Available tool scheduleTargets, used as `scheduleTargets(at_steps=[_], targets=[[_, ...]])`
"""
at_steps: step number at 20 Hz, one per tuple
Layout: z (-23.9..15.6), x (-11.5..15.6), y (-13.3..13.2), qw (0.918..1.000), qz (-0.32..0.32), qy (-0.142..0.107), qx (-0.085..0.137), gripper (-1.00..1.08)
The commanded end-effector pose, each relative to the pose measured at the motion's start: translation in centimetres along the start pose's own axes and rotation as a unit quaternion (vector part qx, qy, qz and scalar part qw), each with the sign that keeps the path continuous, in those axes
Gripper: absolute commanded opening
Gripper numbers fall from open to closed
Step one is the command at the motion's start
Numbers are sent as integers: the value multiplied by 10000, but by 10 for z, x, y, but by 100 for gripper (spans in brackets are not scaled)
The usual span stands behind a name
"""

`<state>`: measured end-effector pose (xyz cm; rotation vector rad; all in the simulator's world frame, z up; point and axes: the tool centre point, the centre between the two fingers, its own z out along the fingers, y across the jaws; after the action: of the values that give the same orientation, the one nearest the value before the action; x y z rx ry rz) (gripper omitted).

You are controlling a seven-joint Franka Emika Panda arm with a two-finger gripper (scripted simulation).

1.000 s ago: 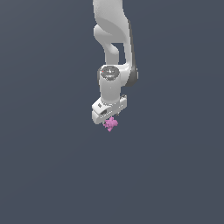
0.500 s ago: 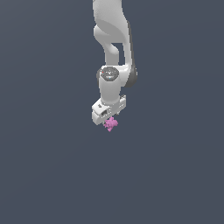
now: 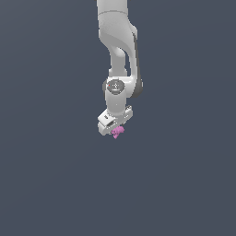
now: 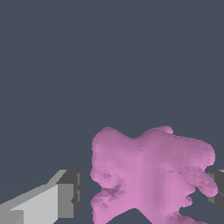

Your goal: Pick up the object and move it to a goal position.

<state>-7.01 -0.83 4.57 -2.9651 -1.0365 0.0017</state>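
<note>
The object (image 3: 118,132) is a small pink-magenta knobbed lump just under the white gripper (image 3: 114,128) in the exterior view. In the wrist view the object (image 4: 148,175) fills the space between the two fingers of the gripper (image 4: 144,194). One grey fingertip (image 4: 70,192) stands a small gap away from the lump. The other fingertip (image 4: 217,187) sits right against its far knob. The jaws are spread wide on either side of it, so the gripper is open around the object, not clamped.
The white arm (image 3: 120,55) reaches down from the top of the exterior view. Everything around is a plain dark grey-blue surface with no other objects or edges in sight.
The gripper has dropped slightly lower over the pink object, which has stayed in the same spot.
</note>
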Motion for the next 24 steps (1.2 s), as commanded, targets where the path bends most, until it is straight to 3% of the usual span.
scheduleTargets(at_steps=[1,4,5,24], targets=[[7,0,0,10000,-2,4,-4,100],[9,0,1,10000,-2,4,-4,100],[9,0,1,10000,-2,4,-4,-100],[-12,13,0,10000,0,8,-10,-100]])
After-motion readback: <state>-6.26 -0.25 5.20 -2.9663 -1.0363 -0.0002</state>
